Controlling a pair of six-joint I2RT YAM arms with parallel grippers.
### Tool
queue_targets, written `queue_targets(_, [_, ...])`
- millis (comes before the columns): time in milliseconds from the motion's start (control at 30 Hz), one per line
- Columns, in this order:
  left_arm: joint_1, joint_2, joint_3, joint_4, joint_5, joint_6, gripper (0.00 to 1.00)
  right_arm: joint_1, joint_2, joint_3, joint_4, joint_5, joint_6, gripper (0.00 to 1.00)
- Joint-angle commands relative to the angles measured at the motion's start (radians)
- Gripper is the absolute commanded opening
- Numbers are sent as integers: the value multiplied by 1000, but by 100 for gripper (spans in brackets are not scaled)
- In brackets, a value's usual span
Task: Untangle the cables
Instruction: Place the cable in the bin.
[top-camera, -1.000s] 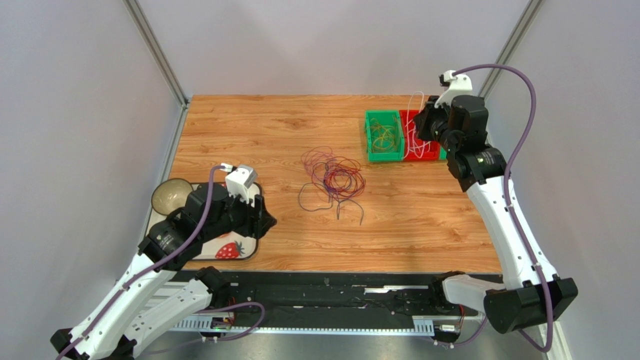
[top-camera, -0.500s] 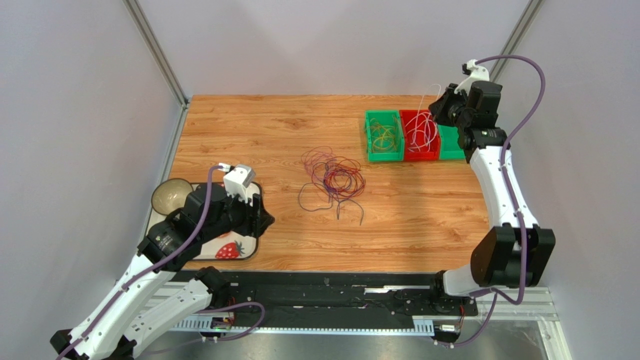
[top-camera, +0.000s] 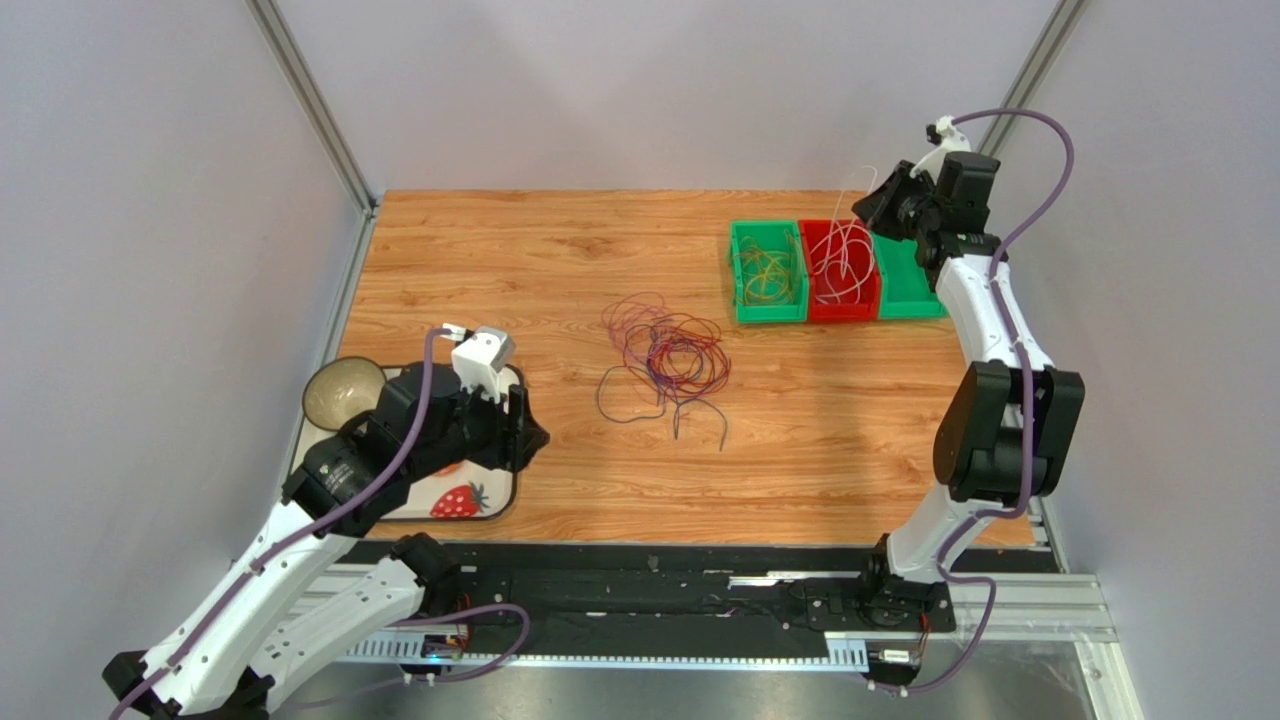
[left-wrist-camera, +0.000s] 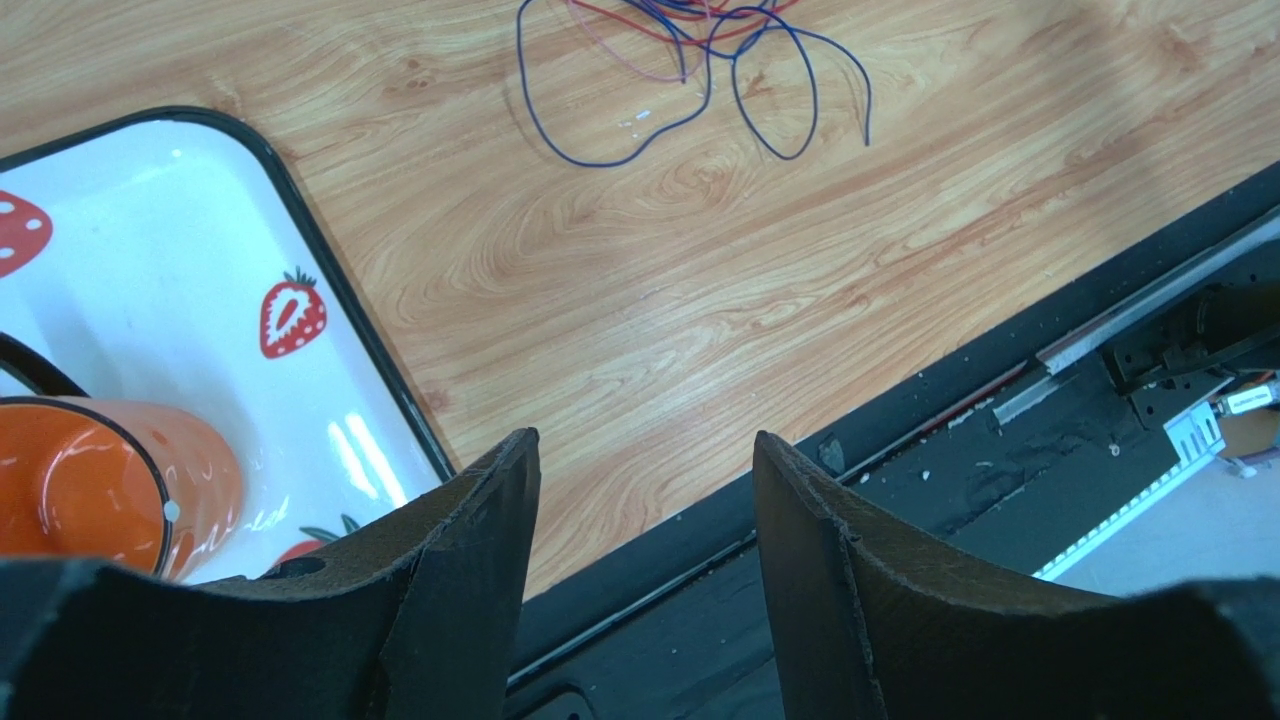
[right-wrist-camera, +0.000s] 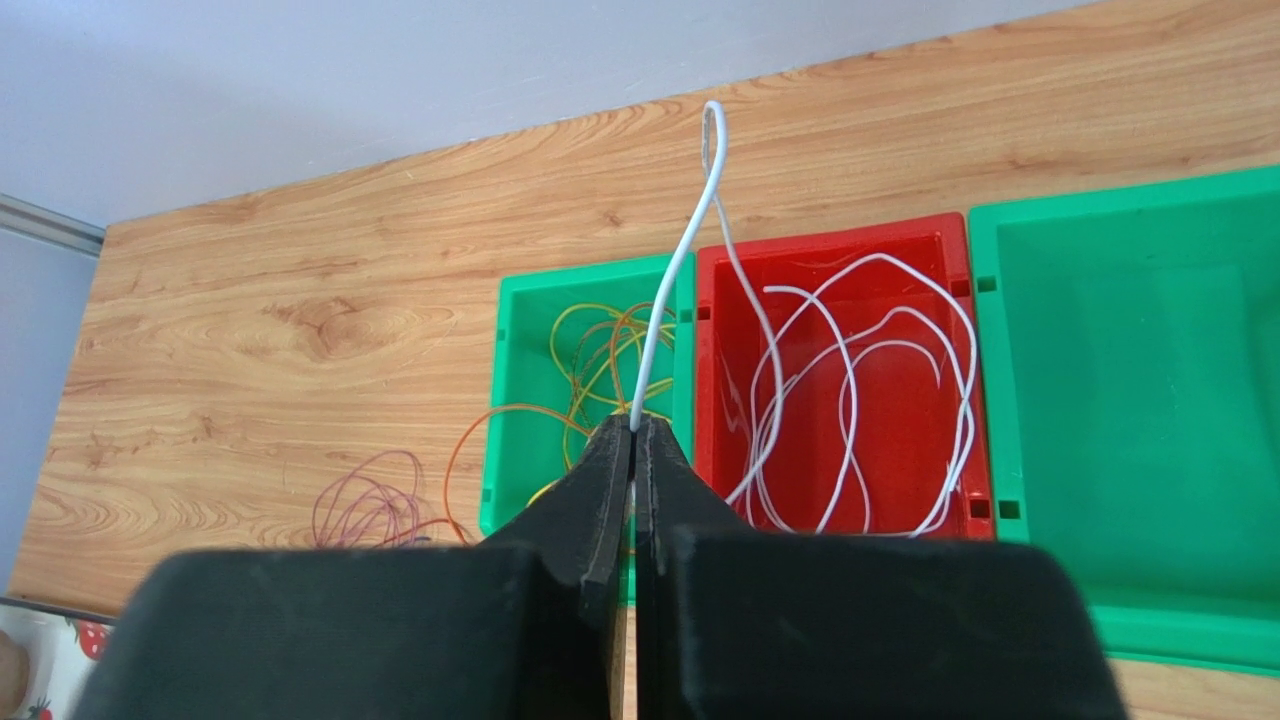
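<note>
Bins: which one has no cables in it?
The green bin at the row's right end. The red bin holds white cables, the other green bin yellow cables.

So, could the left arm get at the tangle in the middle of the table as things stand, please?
Probably yes. The left claw is open and empty over the edge of the tray, and only bare table lies between it and the tangle.
</note>
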Motion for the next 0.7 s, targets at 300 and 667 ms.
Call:
queue_targets(300, [-2, 14, 7, 10, -14, -13, 61, -48, 145, 40, 76, -33, 44, 0])
queue_targets(667, [-2, 19, 7, 10, -14, -13, 61, -46, 197, 23, 57, -11, 48, 0])
